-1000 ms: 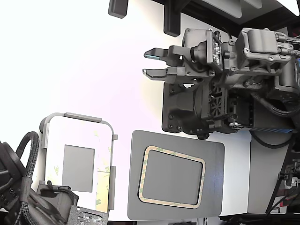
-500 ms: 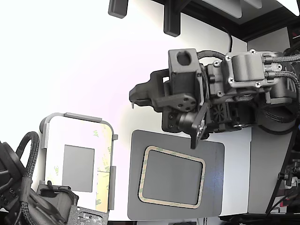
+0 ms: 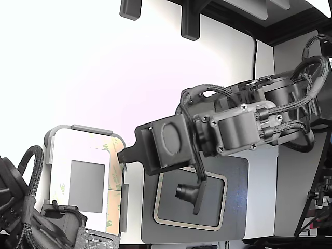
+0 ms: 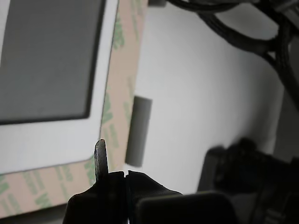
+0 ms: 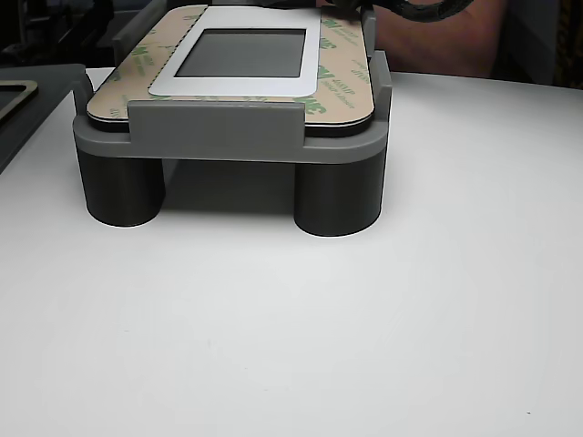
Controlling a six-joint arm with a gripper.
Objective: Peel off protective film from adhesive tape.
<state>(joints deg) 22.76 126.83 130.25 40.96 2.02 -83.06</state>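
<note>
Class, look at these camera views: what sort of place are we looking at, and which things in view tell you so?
Probably a robotic assembly bench or lab cell. A cabled arm's pincer reaches over a plain white table; a white panel edged with protective film sits in a grey fixture; a tan ring lies on a grey plate.

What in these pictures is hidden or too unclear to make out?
- Gripper: in the exterior view its own housing covers all but the tip of the fingers.
- Protective film: whether any edge has lifted is too blurred to tell.
- White panel: its lower end in the exterior view is hidden by dark cables and a mount.
</note>
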